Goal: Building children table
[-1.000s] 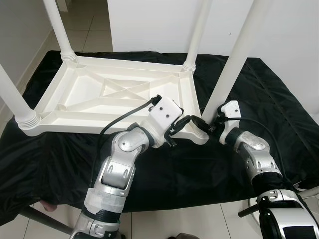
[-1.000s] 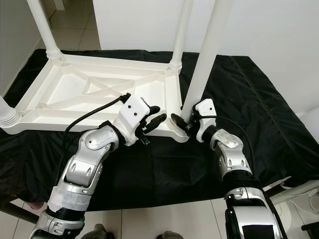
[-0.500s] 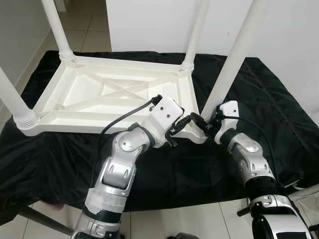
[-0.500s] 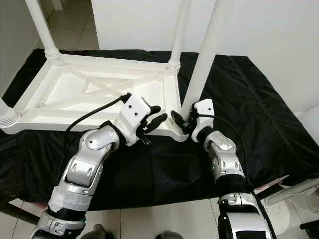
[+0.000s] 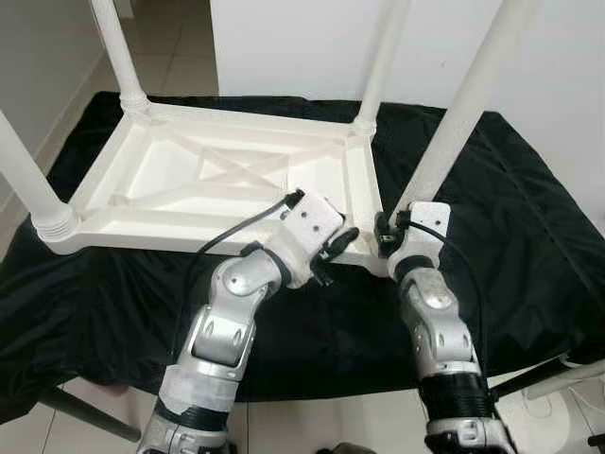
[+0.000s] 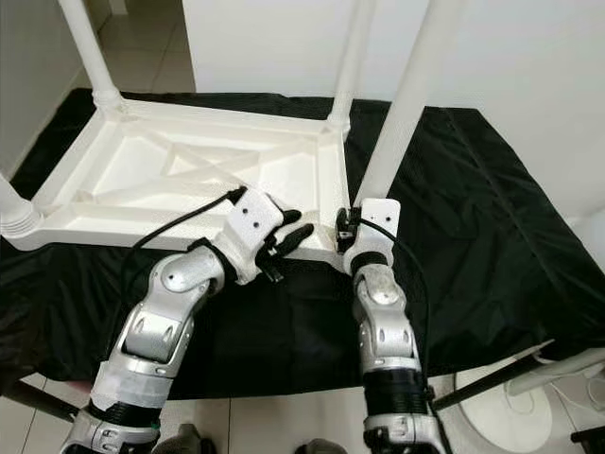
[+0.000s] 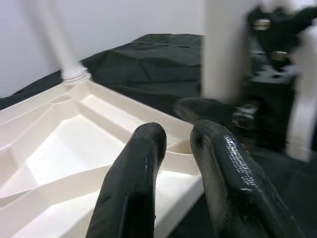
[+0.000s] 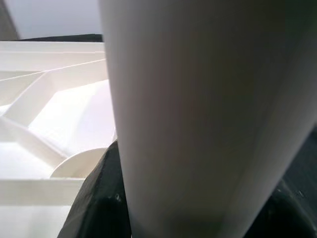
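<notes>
White plastic children's table [image 5: 222, 180] lies upside down on black cloth-covered surface [image 5: 529, 218], underside ribs showing. Three white tubular legs seated at far-left, far-right and near-left corners; fourth white leg [image 5: 463, 109] stands slightly tilted at near-right corner socket.

Change: right arm has swung in under the leg. A second ago right pincer [image 5: 386, 235] reached toward the socket from the right side; now it sits tight at the leg's base, black fingers [image 8: 101, 198] closed round it, leg pressed close to the wrist camera. Judgement: grip taken, leg ready to be pushed or twisted home.

Left pincer [image 5: 333, 251] has barely moved, hovering just over the near rim beside the socket, fingers [image 7: 136, 183] nearly together, holding nothing. Camera has shifted slightly.
</notes>
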### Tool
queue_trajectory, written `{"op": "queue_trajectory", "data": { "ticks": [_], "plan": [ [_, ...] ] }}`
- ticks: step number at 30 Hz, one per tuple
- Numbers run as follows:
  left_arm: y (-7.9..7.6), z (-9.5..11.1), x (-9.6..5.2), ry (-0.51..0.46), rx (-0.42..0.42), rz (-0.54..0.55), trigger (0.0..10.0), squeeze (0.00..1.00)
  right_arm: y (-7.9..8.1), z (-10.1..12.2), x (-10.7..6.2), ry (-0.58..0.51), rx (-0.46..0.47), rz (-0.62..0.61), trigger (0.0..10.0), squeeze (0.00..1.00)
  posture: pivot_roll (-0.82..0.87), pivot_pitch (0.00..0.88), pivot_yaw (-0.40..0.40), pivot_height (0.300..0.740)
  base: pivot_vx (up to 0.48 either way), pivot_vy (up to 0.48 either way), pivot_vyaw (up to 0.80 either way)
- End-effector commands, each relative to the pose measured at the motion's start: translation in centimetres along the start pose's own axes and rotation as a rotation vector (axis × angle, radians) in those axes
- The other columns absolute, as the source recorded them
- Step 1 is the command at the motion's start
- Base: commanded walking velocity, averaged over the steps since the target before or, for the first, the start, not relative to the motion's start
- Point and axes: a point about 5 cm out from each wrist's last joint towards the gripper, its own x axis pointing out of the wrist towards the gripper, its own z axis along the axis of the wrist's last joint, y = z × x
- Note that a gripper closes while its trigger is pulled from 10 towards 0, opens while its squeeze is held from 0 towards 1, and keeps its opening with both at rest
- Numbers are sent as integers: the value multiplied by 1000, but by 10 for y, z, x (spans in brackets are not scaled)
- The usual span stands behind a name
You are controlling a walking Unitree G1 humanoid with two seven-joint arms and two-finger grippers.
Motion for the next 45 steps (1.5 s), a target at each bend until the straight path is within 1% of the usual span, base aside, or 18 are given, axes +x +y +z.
{"op": "queue_trajectory", "data": {
  "ticks": [1,4,7,10,11,17,20,21,22,23,25,27,28,33,40,43,44,45],
  "plan": [
    [7,0,1,3,-9,162,10000,0,-4,-14,-11,75,-1,-82,10000,0,-47,0,-64,740,0,0,0],
    [7,-2,0,16,-11,155,10000,0,6,-14,-19,81,33,-79,10000,0,-48,0,-58,740,0,0,0],
    [3,-4,-2,23,-1,130,10000,0,3,-10,-21,68,13,-81,10000,0,-51,1,-53,740,0,0,0],
    [2,-4,-2,24,1,126,10000,0,4,-7,-23,64,43,-76,10000,0,-51,2,-51,740,0,0,0],
    [3,-3,-2,23,1,126,10000,0,4,-5,-23,48,59,-65,10000,1000,-50,4,-49,740,0,0,0],
    [3,-2,-1,21,3,127,10000,0,2,3,-24,5,71,-56,10000,1000,-50,5,-48,740,0,0,0],
    [3,-2,-1,20,6,120,10000,0,-5,5,-21,-1,82,1,10000,1000,-53,7,-47,740,0,0,0],
    [2,-2,-1,19,9,115,10000,0,-9,6,-19,1,88,33,10000,349,-52,8,-46,740,0,0,0],
    [2,-2,-1,19,9,115,10000,0,-9,6,-19,1,88,33,10000,349,-52,8,-46,740,0,0,0],
    [2,-2,-1,19,10,110,10000,0,-14,4,-17,6,85,82,10000,0,-52,9,-46,740,0,0,0],
    [1,-1,-2,17,12,96,10000,0,-21,-1,-14,26,41,204,10000,0,-47,12,-47,740,0,0,0],
    [1,-1,-2,17,12,96,10000,0,-21,-1,-14,26,41,204,10000,0,-47,12,-47,740,0,0,0],
    [-1,-2,-4,15,13,77,10000,0,-26,-5,-11,29,-16,312,10000,0,-49,13,-44,740,0,0,0],
    [-4,-5,-8,20,24,55,10000,0,-31,-8,-9,52,-45,417,10000,0,-49,13,-44,740,0,0,0],
    [-9,-12,-16,41,51,15,10000,0,-42,-6,1,25,-121,576,10000,0,-38,15,-42,740,0,0,0],
    [-12,-15,-19,63,53,-29,10000,0,-42,-4,7,12,-150,645,10000,0,-35,13,-34,740,0,0,0],
    [-16,-18,-21,84,49,-71,10000,0,-41,-3,19,4,-190,692,10000,0,-30,10,-31,740,0,0,0],
    [-16,-18,-21,84,49,-71,10000,0,-41,-3,19,4,-190,692,10000,0,-30,10,-31,740,0,0,0]
  ]
}}
